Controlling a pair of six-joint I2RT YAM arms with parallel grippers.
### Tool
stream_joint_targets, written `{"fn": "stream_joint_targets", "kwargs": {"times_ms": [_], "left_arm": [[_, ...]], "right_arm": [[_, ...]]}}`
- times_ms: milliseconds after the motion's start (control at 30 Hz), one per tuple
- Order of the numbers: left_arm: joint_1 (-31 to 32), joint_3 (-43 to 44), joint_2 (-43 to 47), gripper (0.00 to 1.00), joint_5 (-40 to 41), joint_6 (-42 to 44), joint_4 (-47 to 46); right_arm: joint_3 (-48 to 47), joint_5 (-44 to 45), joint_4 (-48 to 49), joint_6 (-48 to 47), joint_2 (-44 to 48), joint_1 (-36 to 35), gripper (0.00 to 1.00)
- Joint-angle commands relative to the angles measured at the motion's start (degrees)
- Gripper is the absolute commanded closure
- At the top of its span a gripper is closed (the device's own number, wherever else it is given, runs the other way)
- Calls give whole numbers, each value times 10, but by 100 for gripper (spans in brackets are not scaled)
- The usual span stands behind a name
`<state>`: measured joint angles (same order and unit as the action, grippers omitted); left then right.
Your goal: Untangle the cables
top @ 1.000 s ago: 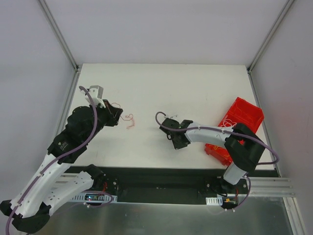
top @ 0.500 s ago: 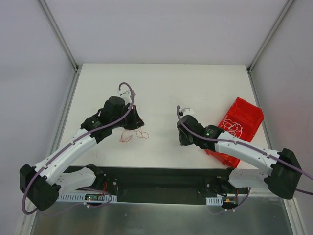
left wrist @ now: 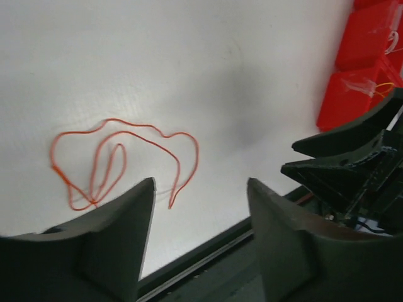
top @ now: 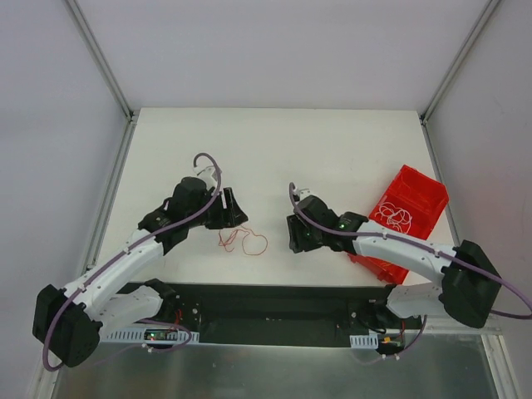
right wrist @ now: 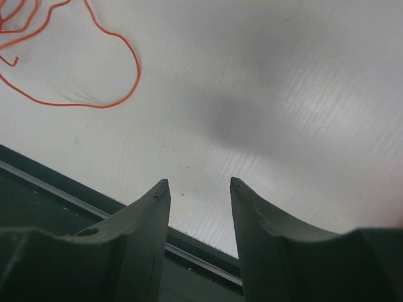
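A thin red-orange cable (top: 229,242) lies loose in curly loops on the white table near its front edge, between the two arms. The left wrist view shows this cable (left wrist: 197,153) just beyond my left fingertips. The right wrist view shows one loop of it (right wrist: 94,106) at upper left. My left gripper (top: 238,218) (left wrist: 200,181) hovers just behind the cable, open and empty. To the right of the cable, a short way off, my right gripper (top: 293,235) (right wrist: 199,181) is open with only bare table between its fingers. More whitish cables (top: 396,218) lie in the red bin.
A red bin (top: 432,187) stands at the right edge of the table; it also shows in the left wrist view (left wrist: 371,56). The black front rail (top: 266,303) runs just below the cable. The right arm (left wrist: 352,163) is close to my left gripper's right side.
Both grippers have opened. The red-orange cable now lies spread out nearer the front edge. The left arm swung in towards the centre and the right gripper shifted a little to the left.
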<state>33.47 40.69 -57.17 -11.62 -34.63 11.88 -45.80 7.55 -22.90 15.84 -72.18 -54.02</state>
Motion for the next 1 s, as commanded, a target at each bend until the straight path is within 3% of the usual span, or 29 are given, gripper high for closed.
{"fn": "stream_joint_targets", "kwargs": {"times_ms": [0,100,233,333,500,633,800,967], "left_arm": [[-52,-2,76,29,38,6,20],[-88,30,130,18,51,39,72],[-95,118,173,16,89,111,137],[-95,172,193,16,156,176,162],[-95,196,231,17,284,258,145],[-95,165,259,19,313,284,101],[-95,99,287,21,302,292,54],[-94,54,344,22,280,298,27]], "right_arm": [[-61,-69,57,0,-47,1,53],[-103,-109,65,-5,-94,2,48],[-173,-145,74,-5,-168,1,20],[-201,-176,129,58,-219,-2,10],[-272,-145,131,203,-324,-21,6],[-333,-79,90,249,-384,-54,13],[-428,21,-10,256,-451,-83,31],[-483,69,-82,235,-500,-98,64]]}}
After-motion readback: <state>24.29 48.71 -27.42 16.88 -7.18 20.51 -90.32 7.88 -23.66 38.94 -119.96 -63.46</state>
